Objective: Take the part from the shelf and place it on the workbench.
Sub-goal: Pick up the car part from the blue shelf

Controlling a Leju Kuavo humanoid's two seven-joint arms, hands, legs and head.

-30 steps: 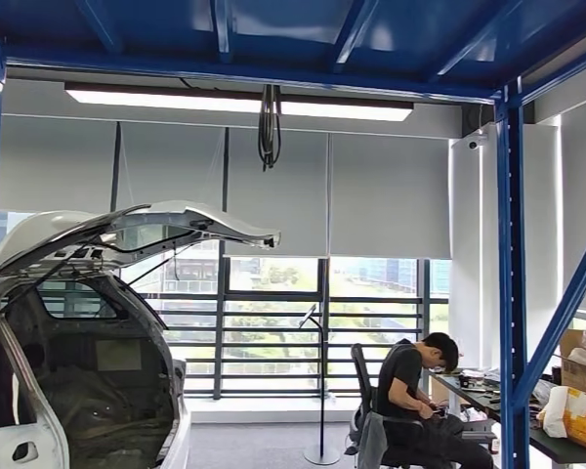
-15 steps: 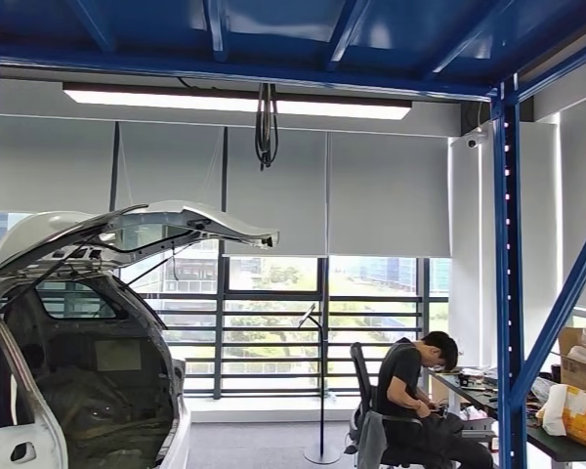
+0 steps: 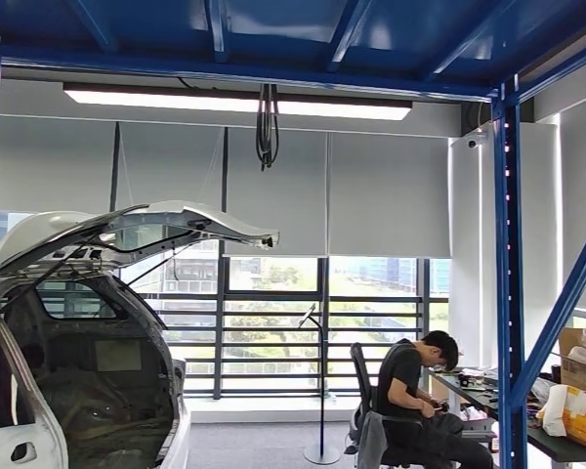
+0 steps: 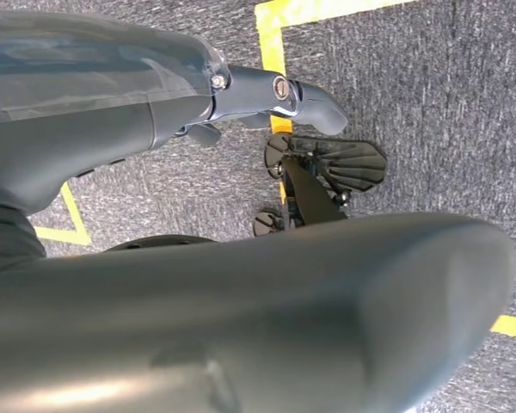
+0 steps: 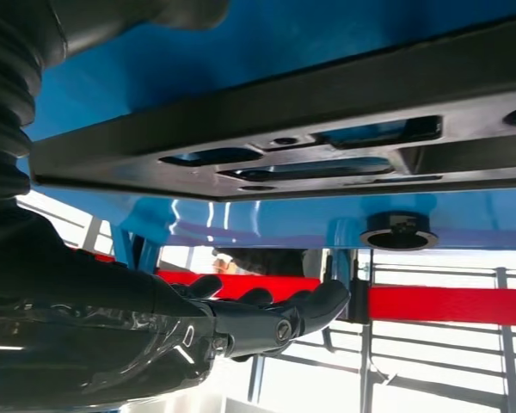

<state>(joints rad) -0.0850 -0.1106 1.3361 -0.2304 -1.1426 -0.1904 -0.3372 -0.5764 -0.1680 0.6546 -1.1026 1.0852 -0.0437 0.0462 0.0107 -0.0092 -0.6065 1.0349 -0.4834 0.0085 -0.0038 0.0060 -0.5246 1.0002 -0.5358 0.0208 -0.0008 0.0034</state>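
A: Anything shifted in the last second?

B: Barely. The head view slid a touch and then settled; the room itself is as it was. The blue steel racking upright stands in the same place, so the robot looks planted for the reach.

A: Where's the part?

B: On the shelf. The flat black moulded panel with slotted cut-outs lies against the blue shelf deck. The right hand is near it, fingers stretched out flat with a gap to the panel, holding nothing. My read: the grasp is not yet made.

A: The other hand?

B: The left hand hangs over grey carpet with yellow tape lines, fingers straight and loose, nothing in it.

A: The room?

B: A white car body with raised tailgate, a long ceiling strip light, and 1 person seated at a dark cluttered desk. Whether that is the workbench, I cannot tell.
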